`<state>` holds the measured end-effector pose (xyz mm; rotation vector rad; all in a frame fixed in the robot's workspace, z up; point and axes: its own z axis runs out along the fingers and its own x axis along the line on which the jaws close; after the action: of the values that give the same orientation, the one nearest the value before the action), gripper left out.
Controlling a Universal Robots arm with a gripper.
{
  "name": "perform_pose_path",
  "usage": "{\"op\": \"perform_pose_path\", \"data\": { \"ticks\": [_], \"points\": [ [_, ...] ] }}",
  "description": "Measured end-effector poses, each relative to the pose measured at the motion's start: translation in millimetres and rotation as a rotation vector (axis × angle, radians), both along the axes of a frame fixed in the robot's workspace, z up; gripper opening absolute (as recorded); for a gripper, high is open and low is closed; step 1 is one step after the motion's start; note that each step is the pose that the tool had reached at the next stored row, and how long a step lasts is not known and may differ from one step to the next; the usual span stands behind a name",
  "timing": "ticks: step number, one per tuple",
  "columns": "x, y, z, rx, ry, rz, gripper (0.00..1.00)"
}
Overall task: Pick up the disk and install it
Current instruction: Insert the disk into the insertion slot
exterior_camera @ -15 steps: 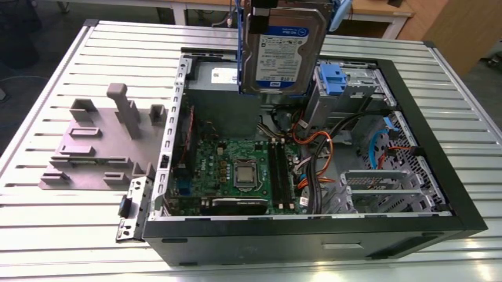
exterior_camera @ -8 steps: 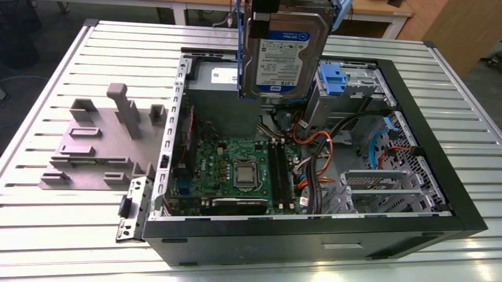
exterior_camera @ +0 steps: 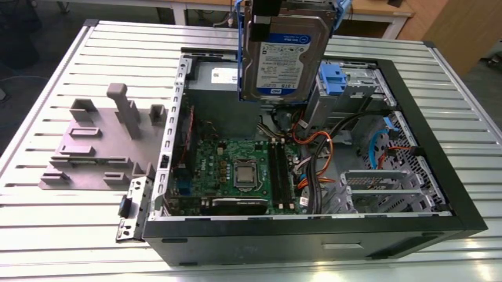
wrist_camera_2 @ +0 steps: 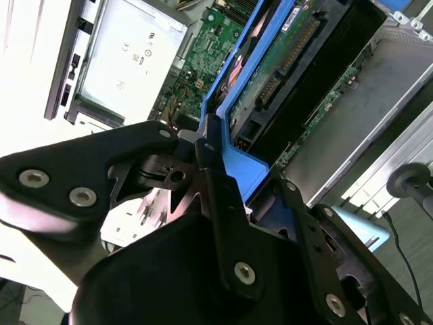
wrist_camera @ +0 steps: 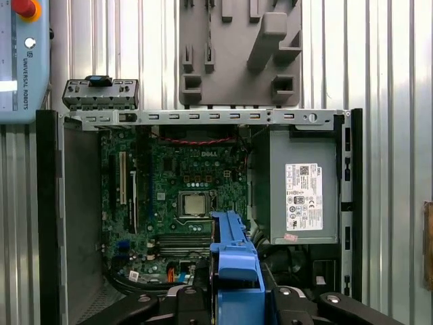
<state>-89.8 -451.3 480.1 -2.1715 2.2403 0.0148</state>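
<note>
The claw pinches the blue-framed disk upright above the open computer case on the desk. Inside are a motherboard, cables, and a power supply at the case's back left in the exterior view.

silver disk, blue-framed, white-and-blue label showing; it hangs upright, clamped between the fingers by its upper end, the rest reaching down below them
</note>
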Motion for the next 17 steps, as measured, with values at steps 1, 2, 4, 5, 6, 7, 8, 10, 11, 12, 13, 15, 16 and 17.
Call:
{"op": "perform_pose_path", "data": {
  "ticks": [1, 2, 4, 5, 6, 7, 8, 10, 11, 12, 13, 15, 16, 17],
  "points": [
    [0.0, 0.0, 0.0, 0.0, 0.0, 0.0, 0.36],
    [0.0, 0.0, 0.0, 0.0, 0.0, 0.0, 0.36],
    [0.0, -0.3, 0.0, 0.0, 0.0, 0.0, 0.36],
    [0.0, -0.5, 0.0, 0.0, 0.0, 0.0, 0.36],
    [0.0, -0.5, 0.0, 0.0, 0.0, 0.0, 0.36],
    [0.0, -0.5, 0.0, 0.0, 0.0, 0.0, 0.36],
    [0.0, -0.5, 0.0, 0.0, 0.0, 0.0, 0.36],
    [0.0, -0.5, 0.0, 0.0, 0.0, 0.0, 0.36],
    [0.0, -0.5, 0.0, 0.0001, 0.0, 0.0, 0.36],
    [0.0, -0.5, 0.0, 0.0, 0.0, 0.0, 0.36],
    [0.0, -0.6, 0.0, 0.0, 0.0, 0.0, 0.36],
    [0.1, -1.5, 0.0, 0.0, 0.0, 0.0, 0.36],
    [0.1, -2.3, 0.0, 0.0, 0.0, 0.0, 0.36],
    [0.0, -3.3, 0.0, 0.0, -0.0001, 0.0, 0.36]
  ]
}}
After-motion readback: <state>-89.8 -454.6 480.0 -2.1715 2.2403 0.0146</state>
